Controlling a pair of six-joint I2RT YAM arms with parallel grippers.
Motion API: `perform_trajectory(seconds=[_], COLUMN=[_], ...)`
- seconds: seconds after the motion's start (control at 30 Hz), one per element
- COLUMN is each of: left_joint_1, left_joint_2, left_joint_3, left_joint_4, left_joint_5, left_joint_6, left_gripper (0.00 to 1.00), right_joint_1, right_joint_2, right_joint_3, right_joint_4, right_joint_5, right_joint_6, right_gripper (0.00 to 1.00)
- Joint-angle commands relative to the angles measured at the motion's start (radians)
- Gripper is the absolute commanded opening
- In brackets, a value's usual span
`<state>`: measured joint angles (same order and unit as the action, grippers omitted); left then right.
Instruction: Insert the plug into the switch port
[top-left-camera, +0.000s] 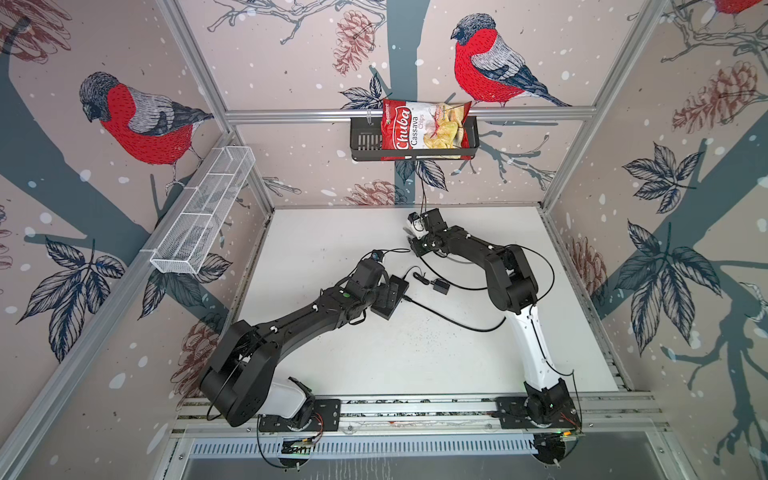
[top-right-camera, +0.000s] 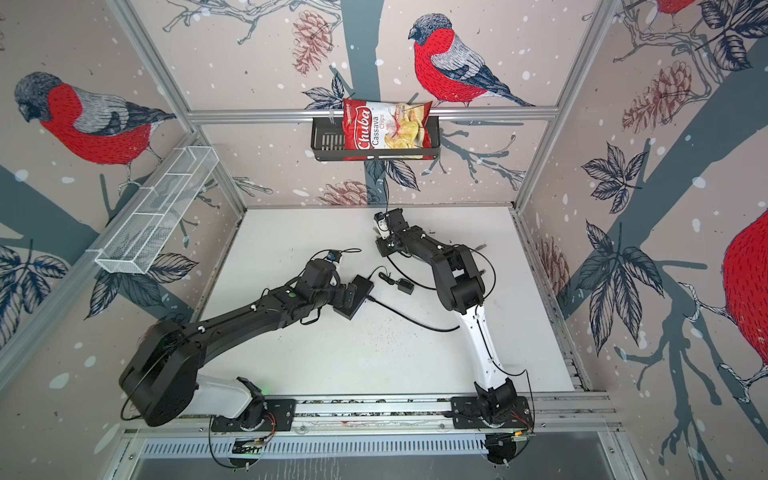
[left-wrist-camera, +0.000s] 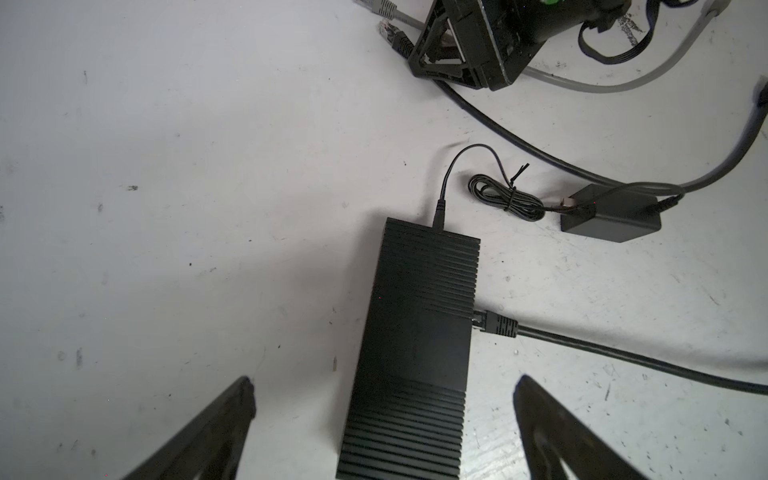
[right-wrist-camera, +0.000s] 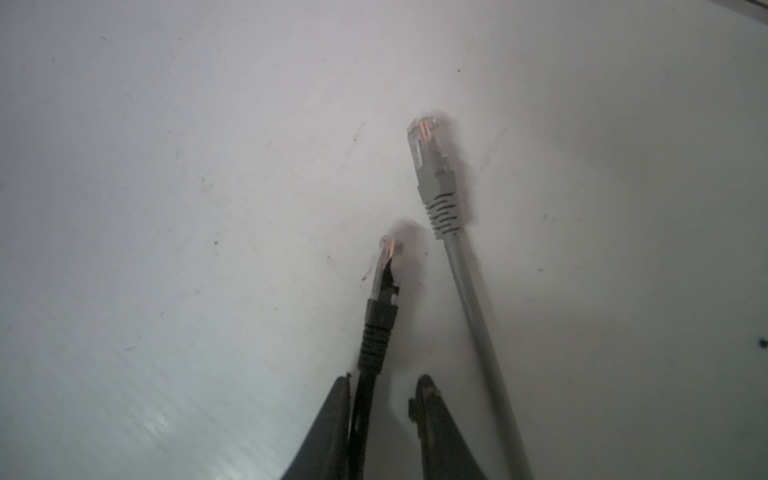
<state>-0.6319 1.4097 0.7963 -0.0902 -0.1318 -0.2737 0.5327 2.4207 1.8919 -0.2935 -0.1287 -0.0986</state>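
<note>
Right wrist: plug just beyond right tool

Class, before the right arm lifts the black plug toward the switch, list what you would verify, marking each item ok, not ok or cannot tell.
1. Cable of the black plug lies between the right gripper jaws: ok.
2. Jaws clamped on that cable: not ok, a gap shows beside it.
3. Grey plug outside the jaws: ok.
4. Left gripper open over the switch: ok.
5. Free port beside the seated connector: cannot tell.
</note>
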Motion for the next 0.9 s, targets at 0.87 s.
perform_trajectory(seconds=[0.87], left_joint_1=[0.032], left_joint_2=[0.007], left_joint_3=[0.101], left_joint_4=[-0.002], left_joint_5=[0.129], left_joint_6=[-0.053], left_gripper=[0.94], right_joint_1=[-0.076], right_joint_2=[-0.576], right_joint_3=[-0.584], right_joint_4=[0.046], right_joint_5=[-0.347], right_joint_6=[-0.249], right_gripper=[0.02])
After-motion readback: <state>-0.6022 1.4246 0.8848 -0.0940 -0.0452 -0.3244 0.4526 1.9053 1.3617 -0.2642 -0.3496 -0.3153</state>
